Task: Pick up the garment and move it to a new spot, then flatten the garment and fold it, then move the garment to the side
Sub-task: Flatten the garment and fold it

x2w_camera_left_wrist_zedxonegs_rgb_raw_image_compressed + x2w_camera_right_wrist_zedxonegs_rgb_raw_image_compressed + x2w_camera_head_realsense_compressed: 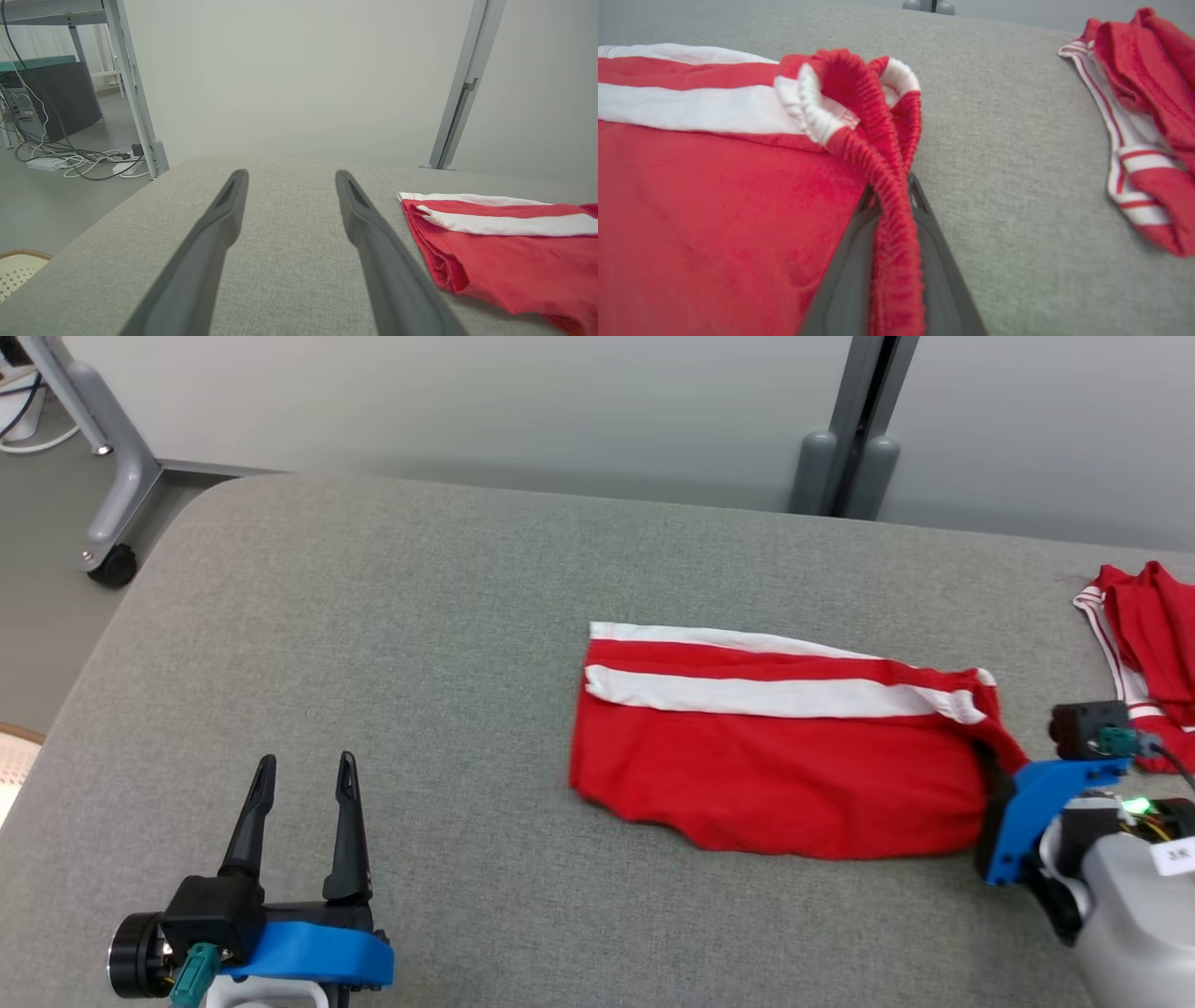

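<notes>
While the right gripper (pixel 891 196) is pinching the elastic waistband (pixel 859 93) between its two dark fingers, the garment (pixel 784 756), a pair of red shorts with white stripes, is lying folded and fairly flat on the grey padded table (pixel 373 616). The pinch is sitting at the garment's right end, where the gathered band is bunching up and rising a little off the surface; the rest of the cloth is resting down. Well to the garment's left, the left gripper (pixel 306 761) is waiting with its fingers spread apart and nothing between them. Beyond the garment's right end, apart from it, a second red piece of clothing (pixel 1144 635) is sitting crumpled.

Judging by its drape, the garment is looking light, soft and limp, so it is likely going to sag and come unfolded if lifted by one point alone. The ribbed waistband is offering the thickest, least slippery hold, which suits the present grip. For shifting the folded stack aside, dragging it low is seeming safer than lifting, though the padding may be tugging at the lower layer; a second hold at the garment's left edge would be steadying the fold.
</notes>
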Robot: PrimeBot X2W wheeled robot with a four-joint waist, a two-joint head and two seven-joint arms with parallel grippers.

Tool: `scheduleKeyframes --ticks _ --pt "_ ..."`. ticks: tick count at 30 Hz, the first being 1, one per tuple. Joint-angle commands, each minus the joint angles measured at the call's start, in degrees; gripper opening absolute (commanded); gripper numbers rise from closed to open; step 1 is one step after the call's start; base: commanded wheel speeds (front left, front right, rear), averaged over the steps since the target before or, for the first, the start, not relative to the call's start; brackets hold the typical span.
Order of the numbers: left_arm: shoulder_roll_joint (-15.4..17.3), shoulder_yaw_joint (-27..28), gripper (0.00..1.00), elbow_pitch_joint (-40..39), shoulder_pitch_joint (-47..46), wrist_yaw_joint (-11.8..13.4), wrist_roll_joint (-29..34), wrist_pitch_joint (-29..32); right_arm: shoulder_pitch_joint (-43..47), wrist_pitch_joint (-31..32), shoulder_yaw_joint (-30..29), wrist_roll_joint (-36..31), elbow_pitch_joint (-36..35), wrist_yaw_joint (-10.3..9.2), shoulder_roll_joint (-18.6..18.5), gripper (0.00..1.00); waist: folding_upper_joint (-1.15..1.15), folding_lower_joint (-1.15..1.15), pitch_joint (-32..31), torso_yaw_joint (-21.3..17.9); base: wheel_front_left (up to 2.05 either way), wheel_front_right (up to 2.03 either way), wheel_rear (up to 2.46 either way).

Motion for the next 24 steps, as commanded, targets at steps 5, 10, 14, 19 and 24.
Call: scheduleKeyframes --ticks 5,10,14,19,24 --pt "-0.1 0.4 1.0 -0.4 0.9 -0.1 0.2 -0.2 2.6 1.6 2.3 3.7 -2.6 -0.07 -6.1 0.0 0.0 0.0 -1.0 -1.3 0.0 0.0 0.0" --pt "-0.1 0.6 1.0 -0.4 1.3 0.1 0.0 -0.2 3.3 4.2 4.2 8.1 -6.0 -0.05 -8.0 0.0 0.0 0.0 -1.5 -2.2 0.0 0.0 0.0" --pt "-0.2 0.3 1.0 -0.1 1.7 0.1 -0.4 -0.2 3.5 6.7 6.0 12.7 -10.4 -0.05 -8.3 0.0 0.0 0.0 -2.0 -2.8 0.0 0.0 0.0" --pt "-0.2 -0.3 1.0 0.1 2.0 0.4 -0.7 -0.2 3.6 10.7 7.2 19.7 -17.1 -0.04 -8.2 0.0 0.0 0.0 -2.6 -3.5 0.0 0.0 0.0" --pt "-0.2 -1.2 1.0 0.4 2.2 0.5 -1.2 -0.2 4.2 14.5 7.3 25.9 -23.1 -0.04 -7.2 0.0 0.0 0.0 -2.9 -3.7 0.0 0.0 0.0"
